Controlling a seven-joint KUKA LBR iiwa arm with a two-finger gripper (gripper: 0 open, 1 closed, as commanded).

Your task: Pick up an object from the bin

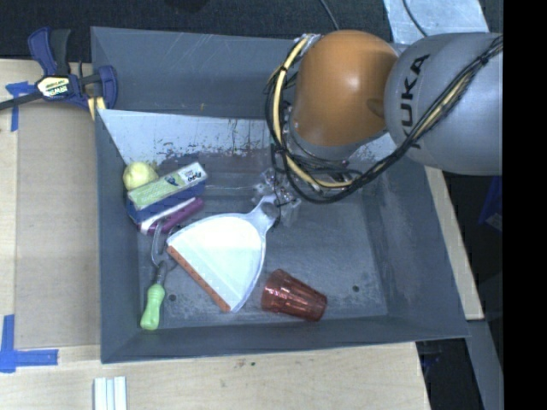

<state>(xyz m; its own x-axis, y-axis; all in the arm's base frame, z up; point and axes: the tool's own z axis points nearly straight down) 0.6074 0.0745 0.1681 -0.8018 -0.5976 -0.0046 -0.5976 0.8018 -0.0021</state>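
The claw (278, 195), open or closed I cannot tell, sits at the far handle of the white plastic dustpan (224, 259), which may swing loose if gripped there.

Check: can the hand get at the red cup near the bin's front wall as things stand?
Probably yes. The red cup lies on its side with nothing on top of it or against its right side; the hand hangs close by, at the white dustpan.

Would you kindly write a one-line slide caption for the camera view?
The gripper is by the handle of a white dustpan in the grey bin, a red cup nearby.
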